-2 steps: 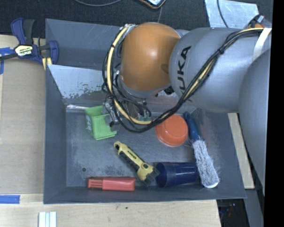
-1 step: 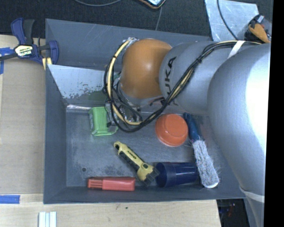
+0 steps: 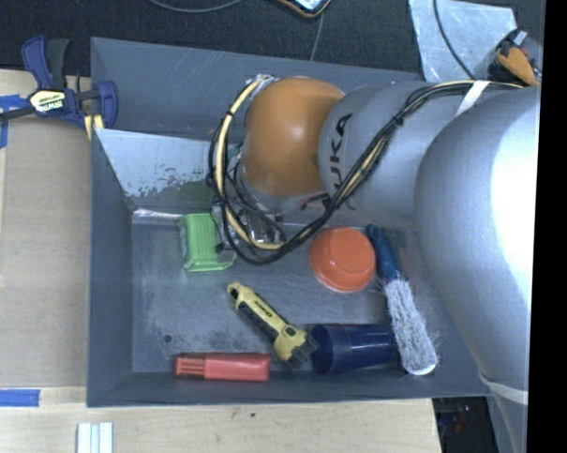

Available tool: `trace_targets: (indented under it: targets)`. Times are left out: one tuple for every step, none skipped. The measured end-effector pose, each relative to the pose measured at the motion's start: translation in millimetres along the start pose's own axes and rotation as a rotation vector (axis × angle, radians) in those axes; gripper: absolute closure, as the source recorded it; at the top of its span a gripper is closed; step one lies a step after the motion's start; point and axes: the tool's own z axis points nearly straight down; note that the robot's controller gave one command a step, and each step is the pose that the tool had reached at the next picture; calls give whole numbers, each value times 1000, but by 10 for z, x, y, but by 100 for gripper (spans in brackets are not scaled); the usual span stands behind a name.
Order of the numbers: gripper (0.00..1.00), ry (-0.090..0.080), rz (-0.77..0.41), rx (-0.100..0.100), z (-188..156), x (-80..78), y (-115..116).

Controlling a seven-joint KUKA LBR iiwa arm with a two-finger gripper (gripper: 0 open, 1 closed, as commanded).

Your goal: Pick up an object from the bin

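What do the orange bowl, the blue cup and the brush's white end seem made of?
Orange bowl: likely plastic, smooth, evenly coloured, matte. Blue cup: probably plastic, with a faint gloss on its side. Brush: its white end looks like soft fibre, shaggy at the edges; the blue handle seems plastic.

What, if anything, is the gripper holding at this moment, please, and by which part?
It cannot be told: the orange-covered wrist hides any hold; it hangs beside the green block.
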Motion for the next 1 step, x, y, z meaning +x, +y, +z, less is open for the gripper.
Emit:
trace_targets:
  targets:
    - [100,-7,-3,-1,6,-20,0]
